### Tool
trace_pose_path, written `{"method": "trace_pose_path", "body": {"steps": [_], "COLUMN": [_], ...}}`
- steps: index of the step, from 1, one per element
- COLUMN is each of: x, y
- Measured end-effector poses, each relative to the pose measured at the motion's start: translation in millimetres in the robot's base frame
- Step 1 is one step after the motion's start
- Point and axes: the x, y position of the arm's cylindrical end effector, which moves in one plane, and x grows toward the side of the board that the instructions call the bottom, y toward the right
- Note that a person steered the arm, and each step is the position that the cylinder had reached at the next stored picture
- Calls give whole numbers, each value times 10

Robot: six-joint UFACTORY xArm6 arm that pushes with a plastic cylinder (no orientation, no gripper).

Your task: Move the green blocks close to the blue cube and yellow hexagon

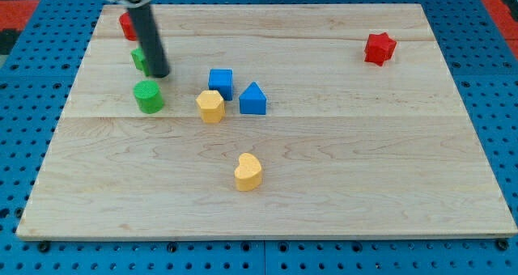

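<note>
**Herding the greens toward the blue cube, one of them half hidden behind my rod**

Using the blue cube (220,82) as my anchor here. The yellow hexagon (210,106) sits just below it, a bit to the view's left, nearly touching, so that pair is my target spot. A blue triangular block (252,99) is tucked in on the cube's right, which is why I'd say the open side for parking greens is the cube's left.

My tip (159,74) is down on the tabletop (340,162), well to the left of the cube. No hand on this rig, only the rod, so there's nothing to be open or closed. The tip is right up against a green block (139,60), which sits on the rod's left and is mostly covered, so I can't make out its shape. That puts my rod between this green and the cube, which looks like the wrong side for pushing it rightward.

The green cylinder (149,96) is just below the tip, left of the cube and roughly level with the hexagon. It's the closer green but not snug yet.

Not in play: a red block (127,24) peeking out behind the rod, up and left of the cube, a red star (380,48) far to the right, and a yellow heart (248,171) well below.
</note>
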Motion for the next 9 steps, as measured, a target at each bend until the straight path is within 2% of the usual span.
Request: {"method": "trace_pose_path", "body": {"steps": [1,5,6,8,9], "x": [-106,-76,-66,300,270], "y": [142,90,315,-188,-601]}}
